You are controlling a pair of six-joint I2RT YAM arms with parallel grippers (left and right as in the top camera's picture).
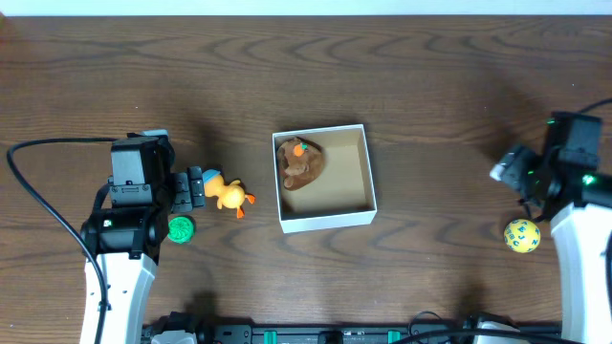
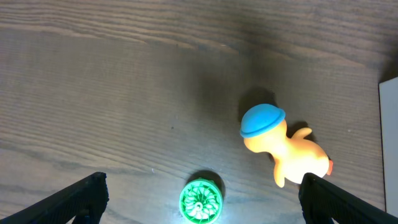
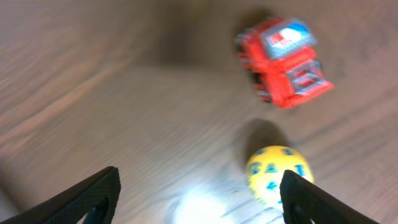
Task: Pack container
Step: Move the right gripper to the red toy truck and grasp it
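The container (image 1: pixel 356 178), a shallow white box with a tan inside, stands at the table's middle with a brown plush toy (image 1: pixel 299 163) in its left half. Its edge shows at the right of the left wrist view (image 2: pixel 390 143). My left gripper (image 1: pixel 194 188) is open and empty, left of the box, over the table. An orange duck with a blue cap (image 1: pixel 229 194) (image 2: pixel 283 146) lies just beyond its fingers (image 2: pixel 202 186). A green ridged disc (image 1: pixel 181 229) (image 2: pixel 200 201) lies between them. My right gripper (image 1: pixel 512 170) (image 3: pixel 199 186) is open and empty at the far right.
A yellow ball with blue marks (image 1: pixel 521 235) (image 3: pixel 278 175) lies near the right gripper's right finger. A red toy truck (image 3: pixel 286 62) lies beyond it in the blurred right wrist view; the overhead view does not show it. A black cable (image 1: pixel 38 205) loops at the left.
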